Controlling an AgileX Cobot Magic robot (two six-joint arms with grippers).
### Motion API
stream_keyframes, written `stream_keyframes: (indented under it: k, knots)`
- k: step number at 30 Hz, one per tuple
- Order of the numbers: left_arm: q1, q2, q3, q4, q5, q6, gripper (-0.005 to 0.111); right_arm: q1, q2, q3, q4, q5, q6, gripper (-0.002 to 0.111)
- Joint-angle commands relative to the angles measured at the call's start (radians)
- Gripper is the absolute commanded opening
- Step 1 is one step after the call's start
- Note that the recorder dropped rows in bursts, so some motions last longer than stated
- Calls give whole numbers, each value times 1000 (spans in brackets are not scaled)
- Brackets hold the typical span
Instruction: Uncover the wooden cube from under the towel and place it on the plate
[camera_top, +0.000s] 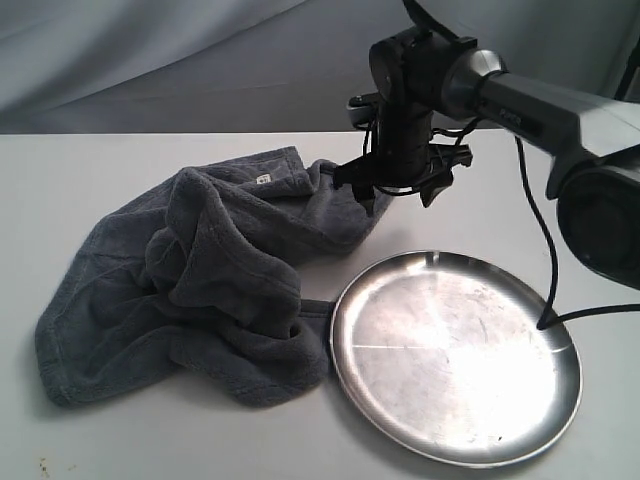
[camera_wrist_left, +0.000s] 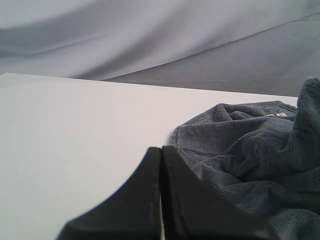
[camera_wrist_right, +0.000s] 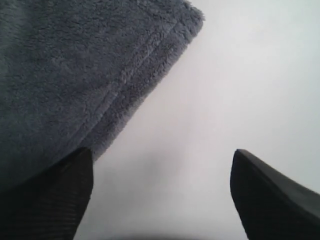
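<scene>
The dark grey towel (camera_top: 200, 270) lies crumpled on the left half of the white table, and the wooden cube is hidden from every view. To its right, near the front, the shiny steel plate (camera_top: 455, 360) sits bare. My right gripper (camera_top: 395, 190) hangs open just above the towel's far right corner. In the right wrist view, the right gripper (camera_wrist_right: 162, 155) has only table between its fingers, with the towel's hemmed edge (camera_wrist_right: 75, 75) beside one finger. My left gripper (camera_wrist_left: 161, 149) is shut on nothing, well above the table, close beside the towel (camera_wrist_left: 250, 150). The exterior view does not show it.
The table (camera_top: 120, 170) is white, with a grey backdrop cloth (camera_top: 200, 60) behind it. A black cable (camera_top: 545, 270) from the right arm hangs down to the plate's right rim. One towel corner touches the plate's left rim (camera_top: 318, 308).
</scene>
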Motion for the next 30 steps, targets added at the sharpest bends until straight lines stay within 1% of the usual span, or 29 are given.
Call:
stream_keyframes:
  k: [1,5,9,18,22,25,30]
  knots:
    - [0,-3,4,-4,-10,1,0,-4,27,-2,3,-26,8,70]
    - [0,-3,4,-4,-10,1,0,-4,33,-2,10,-82,44,70]
    - [0,-3,4,-4,-10,1,0,-4,41,-2,57,-130,58,69]
    - [0,-3,4,-4,-10,1,0,-4,96,-2,53,-120,87,63]
    - [0,-3,4,-4,-10,1,0,-4,96,-2,52,-131,87,52]
    - [0,-3,4,-4,-10,1,0,-4,96,-2,56,-147,87,40]
    - [0,-3,4,-4,-10,1,0,-4,96,-2,61,-147,85,18]
